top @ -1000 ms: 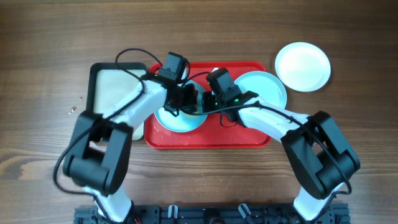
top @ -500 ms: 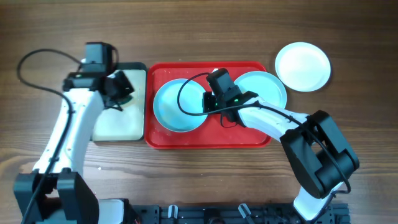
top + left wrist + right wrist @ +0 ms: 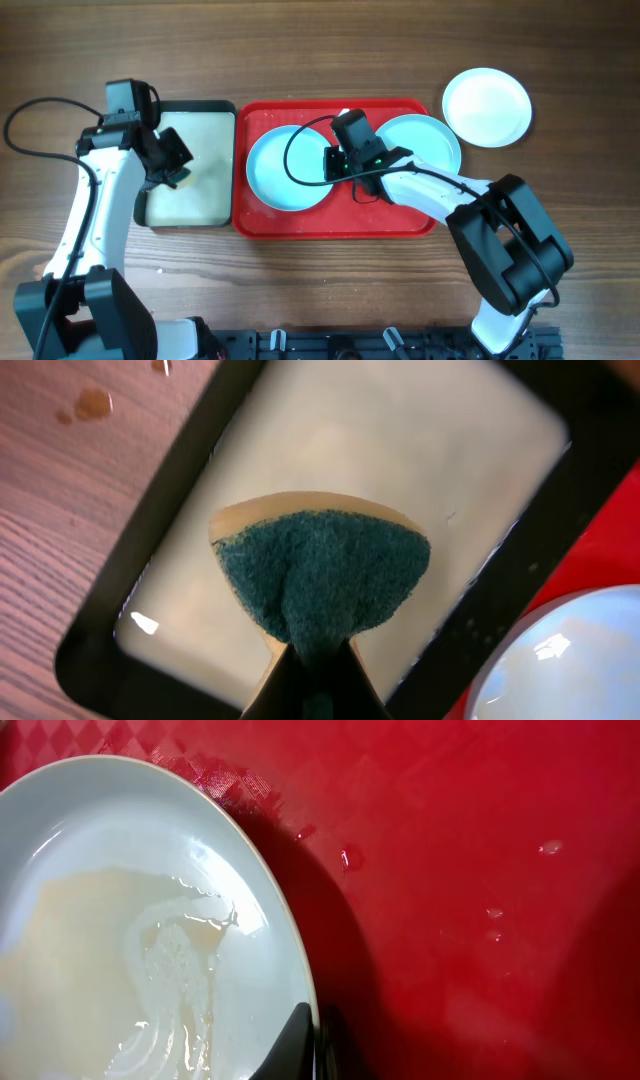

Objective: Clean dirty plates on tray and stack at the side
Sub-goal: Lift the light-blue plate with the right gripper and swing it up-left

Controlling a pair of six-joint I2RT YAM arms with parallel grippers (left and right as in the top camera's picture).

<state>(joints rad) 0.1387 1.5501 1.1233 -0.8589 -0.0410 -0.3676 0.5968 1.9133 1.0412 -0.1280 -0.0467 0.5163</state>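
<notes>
Two pale blue plates lie on the red tray (image 3: 300, 222): a left one (image 3: 280, 170) and a right one (image 3: 425, 140). A white plate (image 3: 487, 106) lies on the wood to the right of the tray. My right gripper (image 3: 330, 162) is shut on the left plate's right rim; the right wrist view shows the fingers (image 3: 312, 1040) pinching the wet rim of that plate (image 3: 120, 920). My left gripper (image 3: 172, 160) is shut on a green-and-yellow sponge (image 3: 322, 580), held over the black-rimmed tray (image 3: 150, 530).
The black-rimmed tray with a pale inside (image 3: 205, 112) sits against the red tray's left side. Water drops lie on the wood (image 3: 92, 402) left of it. A cable loops over the left blue plate (image 3: 305, 130).
My left arm has carried the sponge off the left blue plate and leftward over the black-rimmed tray. My right gripper has stayed on the plate rim.
</notes>
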